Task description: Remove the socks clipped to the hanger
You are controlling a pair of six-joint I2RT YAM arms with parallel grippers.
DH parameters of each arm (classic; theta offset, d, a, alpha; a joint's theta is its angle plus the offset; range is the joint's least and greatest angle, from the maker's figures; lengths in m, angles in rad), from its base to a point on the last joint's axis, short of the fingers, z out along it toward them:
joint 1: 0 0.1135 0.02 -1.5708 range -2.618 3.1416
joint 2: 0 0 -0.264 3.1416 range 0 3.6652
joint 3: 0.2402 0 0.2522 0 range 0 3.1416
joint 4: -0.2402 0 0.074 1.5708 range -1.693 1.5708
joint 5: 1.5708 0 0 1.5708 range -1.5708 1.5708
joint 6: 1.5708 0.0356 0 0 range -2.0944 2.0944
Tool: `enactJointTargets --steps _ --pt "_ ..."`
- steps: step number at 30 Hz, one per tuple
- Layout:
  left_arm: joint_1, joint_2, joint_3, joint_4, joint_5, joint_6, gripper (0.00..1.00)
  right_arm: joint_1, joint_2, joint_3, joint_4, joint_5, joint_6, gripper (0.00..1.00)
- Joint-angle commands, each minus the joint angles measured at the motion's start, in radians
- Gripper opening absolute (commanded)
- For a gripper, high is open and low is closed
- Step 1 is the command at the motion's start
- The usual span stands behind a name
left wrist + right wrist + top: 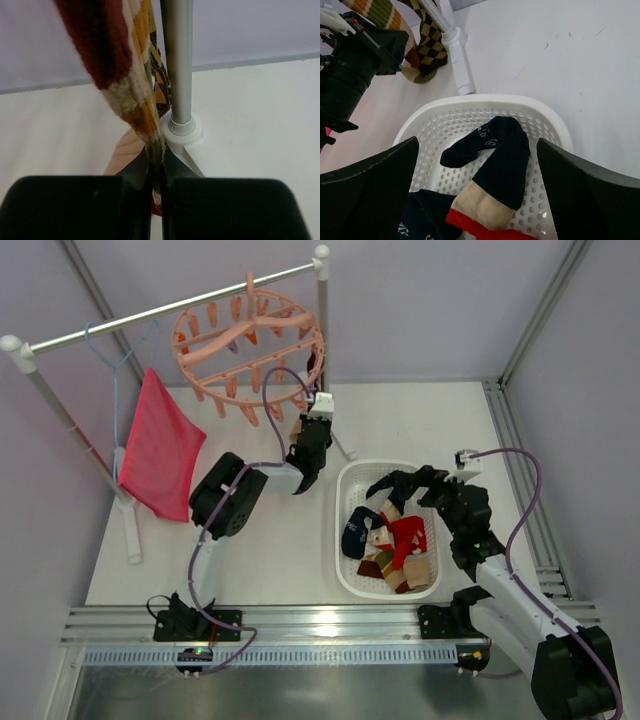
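Two socks hang by the grey pole [177, 60] — a striped sock [125, 65] and a diamond sock [432, 42]. The left gripper [156, 167] has its jaws pinched tight on the striped one, below the pink hanger [250, 340]. The right gripper [477, 145] hovers, jaws wide apart, over the white basket [470, 102] on the counter [270, 540]. A navy sock [505, 155] lies inside — its tiny white letters are too small to read.

Striped sock [125, 75]: coarse ribbed knit, matt, slightly fuzzy. Post [176, 60]: smooth satin metal. Its foot [192, 150]: glossy white plastic. Basket [485, 101]: white perforated plastic, slight sheen. Navy sock [507, 160]: finer knit cloth, matt. Hanger [232, 338]: smooth salmon plastic. Table [560, 60]: white, matt, lightly scuffed.
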Motion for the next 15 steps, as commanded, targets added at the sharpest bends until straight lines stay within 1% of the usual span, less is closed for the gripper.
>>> enactJointTargets --steps 1,6,8,9,15 --pt "0.001 -0.064 -0.047 0.076 0.005 -0.029 0.0 -0.006 -0.012 0.009 0.026 0.007 -0.003 1.0" --pt "-0.012 -0.165 -0.169 0.124 -0.012 -0.029 0.0 -0.006 -0.018 0.014 0.017 -0.007 0.002 1.0" --pt "-0.022 -0.214 -0.243 0.147 -0.021 -0.029 0.0 -0.005 -0.022 0.015 0.002 -0.008 -0.021 1.0" --pt "-0.028 -0.234 -0.243 0.151 -0.02 -0.027 0.0 -0.005 -0.022 0.017 -0.004 -0.007 -0.021 0.99" --pt "-0.084 -0.354 -0.381 0.197 -0.047 -0.02 0.0 -0.005 -0.046 0.031 -0.081 0.016 -0.063 1.0"
